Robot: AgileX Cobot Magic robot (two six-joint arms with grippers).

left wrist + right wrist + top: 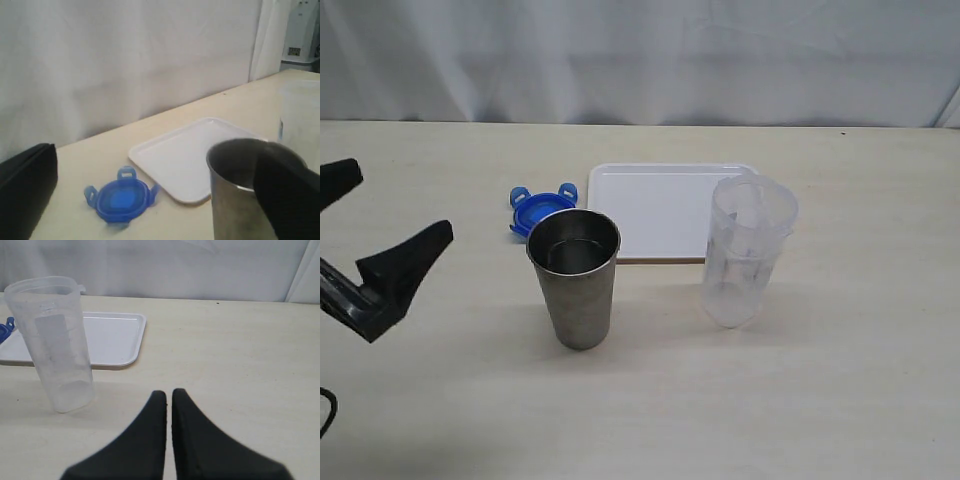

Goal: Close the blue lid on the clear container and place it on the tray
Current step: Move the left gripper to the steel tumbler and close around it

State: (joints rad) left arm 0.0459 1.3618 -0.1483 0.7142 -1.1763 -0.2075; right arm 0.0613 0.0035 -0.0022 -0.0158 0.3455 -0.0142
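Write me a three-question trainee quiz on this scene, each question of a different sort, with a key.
1. True or false: the blue lid lies on the tray.
2. Which arm's fingers stand open? A. left B. right C. both
3. Fill the gap: the clear container stands upright on the ___, not on the tray.
Key: 1 false, it lies on the table beside the tray. 2 A: left fingers open, right fingers shut. 3 table.
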